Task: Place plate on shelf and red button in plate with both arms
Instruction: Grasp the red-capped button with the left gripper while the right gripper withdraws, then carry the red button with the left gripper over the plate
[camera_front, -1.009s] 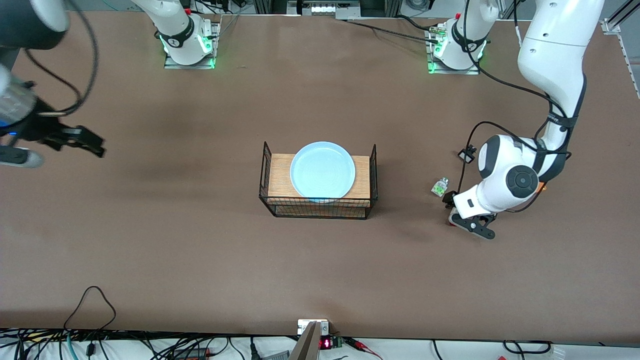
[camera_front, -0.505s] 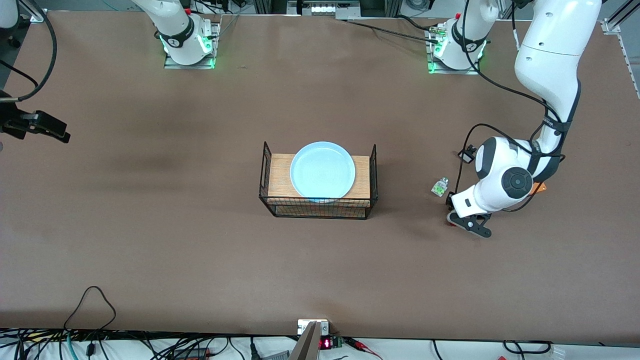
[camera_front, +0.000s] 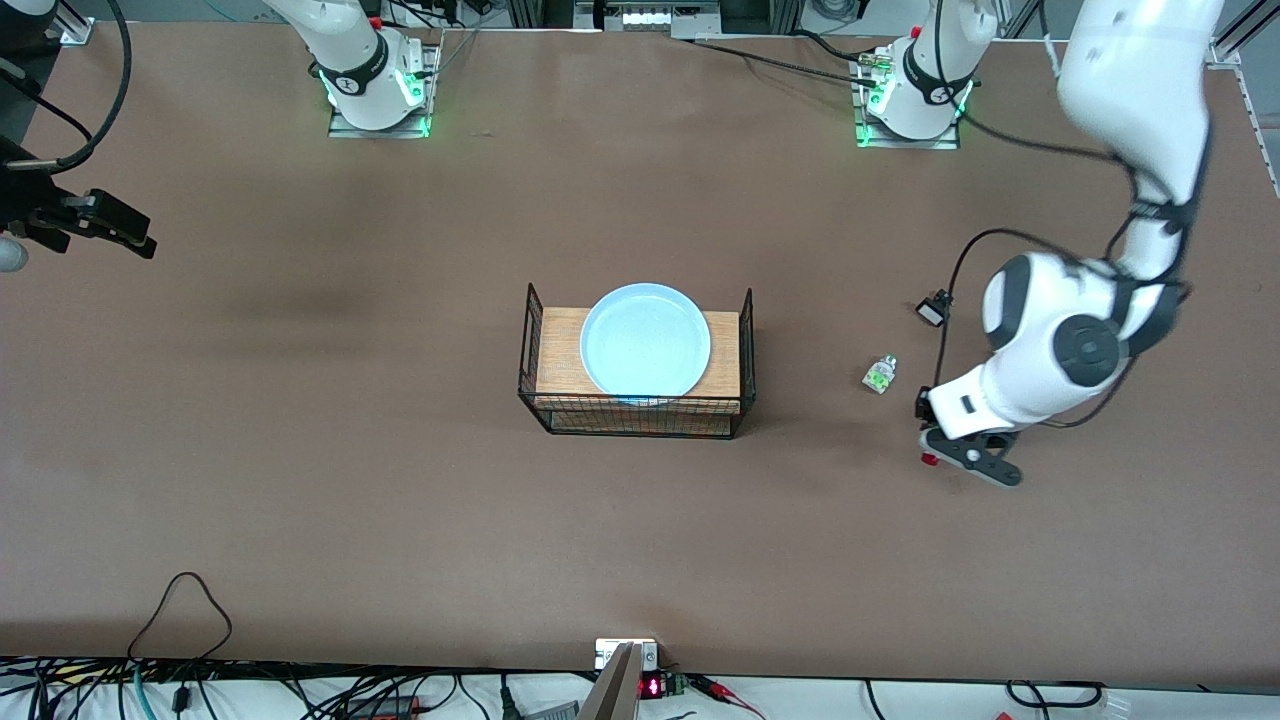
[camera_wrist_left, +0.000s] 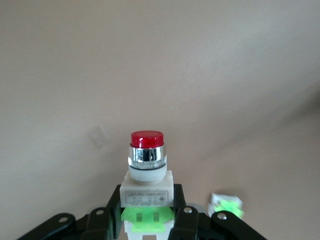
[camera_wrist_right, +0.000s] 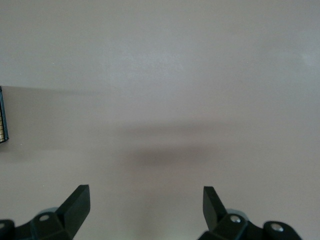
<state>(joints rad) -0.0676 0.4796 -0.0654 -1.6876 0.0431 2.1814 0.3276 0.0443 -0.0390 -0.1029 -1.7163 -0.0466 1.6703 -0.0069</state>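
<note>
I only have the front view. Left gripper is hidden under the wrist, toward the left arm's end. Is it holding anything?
Observer: Yes. The left wrist view shows the left gripper shut on the red button, gripped at its green end, red cap pointing away from the fingers.
Operator: So what's the white-green bit I see beside the rack?
Observer: A second part with no red cap; the left wrist view shows it lying loose on the table, apart from the gripper.
Operator: Right gripper is just a dark shape at the edge of my view. Open?
Observer: Open and empty; in the right wrist view the right gripper has its fingers spread wide over bare table.
</note>
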